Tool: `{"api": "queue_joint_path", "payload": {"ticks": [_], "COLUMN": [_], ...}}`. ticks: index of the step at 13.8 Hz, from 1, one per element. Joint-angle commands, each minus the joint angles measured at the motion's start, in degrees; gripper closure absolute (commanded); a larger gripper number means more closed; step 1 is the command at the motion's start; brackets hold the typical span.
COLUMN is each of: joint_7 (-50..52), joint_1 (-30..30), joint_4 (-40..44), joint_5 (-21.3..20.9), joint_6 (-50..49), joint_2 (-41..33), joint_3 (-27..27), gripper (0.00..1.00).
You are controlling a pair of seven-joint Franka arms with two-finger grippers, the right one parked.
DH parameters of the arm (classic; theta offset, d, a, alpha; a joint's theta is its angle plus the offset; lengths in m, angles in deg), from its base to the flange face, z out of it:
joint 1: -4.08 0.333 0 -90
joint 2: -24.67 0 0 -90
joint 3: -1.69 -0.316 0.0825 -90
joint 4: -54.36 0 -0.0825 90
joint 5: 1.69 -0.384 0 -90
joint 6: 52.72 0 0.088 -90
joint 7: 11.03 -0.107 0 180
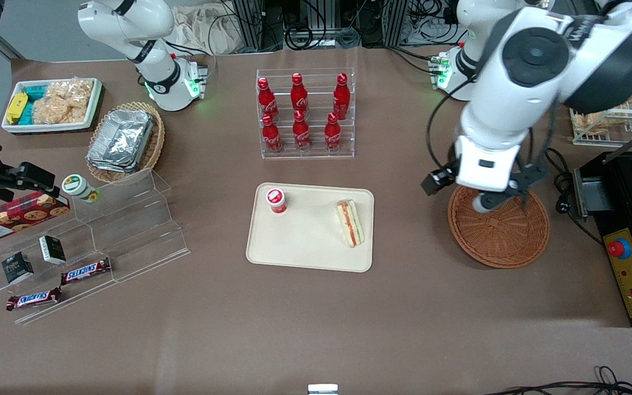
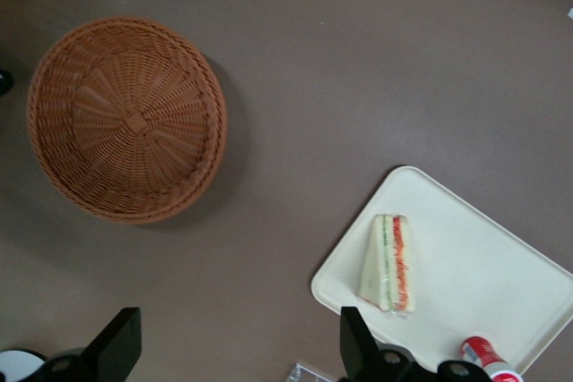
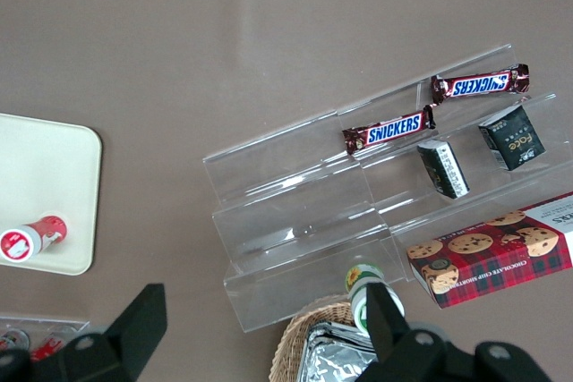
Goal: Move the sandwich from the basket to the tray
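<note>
Sandwich (image 1: 349, 223): lying flat on the tray (image 1: 305, 247), close to the rim at the working arm's end, red and green filling stripes showing along its edge.
Tray: cream, rounded corners, set on the brown table (image 1: 316, 329); a small red-capped cup (image 1: 276, 200) stands in the corner at the parked arm's end, farther from the front camera.
Basket (image 1: 500, 241): round, orange-brown wicker, nothing in it, beside the tray toward the working arm's end of the table.
Gripper (image 2: 237, 346): hangs above the basket's rim; fingers spread wide apart, holding nothing.
Bottle rack (image 1: 305, 112): clear stand with six red bottles, farther from the front camera than the tray.
Clear stepped shelf (image 1: 124, 230): toward the parked arm's end; carries two candy bars (image 1: 85, 271), two small dark boxes and a cookie box (image 1: 17, 215).
Tan wicker basket (image 1: 151, 148) with foil trays, and a white bin of snacks (image 1: 50, 104), near that shelf.
Room: cables and metal framing along the table's edge farthest from the front camera; a black unit with a red button (image 1: 619, 248) at the working arm's end.
</note>
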Motion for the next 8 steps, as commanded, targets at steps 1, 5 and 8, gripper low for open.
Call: {"api": "queue_joint_path", "payload": {"ticks": [1, 5, 8], "joint_7": [-9.64, -21.68, -31.88], "joint_1": [5.50, 0.52, -5.37], "joint_4": [-1.78, -1.87, -2.31], "joint_5": [3.77, 6.32, 8.96], "joint_6": [-1.60, -3.10, -4.50], "joint_2": [-3.50, -5.70, -7.98], "joint_3": [0.24, -11.32, -22.40], "gripper": [0.00, 0.00, 0.00]}}
